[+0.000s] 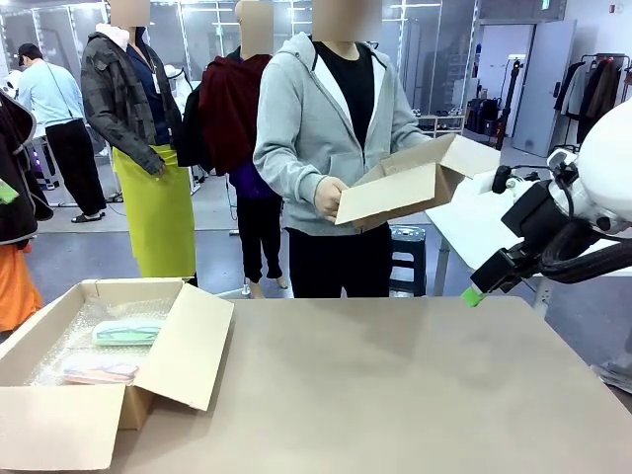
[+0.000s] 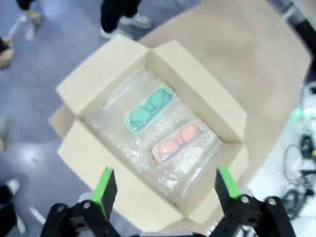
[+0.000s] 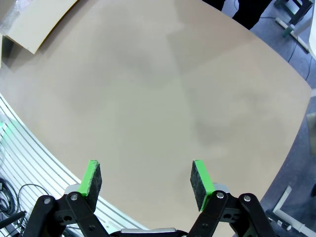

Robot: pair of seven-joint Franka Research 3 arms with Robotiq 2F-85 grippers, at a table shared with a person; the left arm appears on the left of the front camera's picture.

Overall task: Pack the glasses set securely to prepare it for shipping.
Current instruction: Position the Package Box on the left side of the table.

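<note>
Hovering above the open cardboard box [image 2: 148, 133], my left gripper [image 2: 165, 190] stands wide and empty, and my right gripper [image 3: 146, 180] waits apart and empty over the bare table [image 3: 163, 89]. Both cases lie on the bubble wrap [image 2: 197, 163] inside: the mint-green case [image 2: 149, 109] and the pink case [image 2: 177, 142], side by side, close but not touching. Their long axes run parallel, roughly across the box's width. Nothing covers them, so I judge they could slide or knock together if the box is shifted or closed carelessly. A flap [image 1: 188, 346] pressed inward by me could pinch one. The person [image 1: 336, 128] holds a second box [image 1: 415, 178].
</note>
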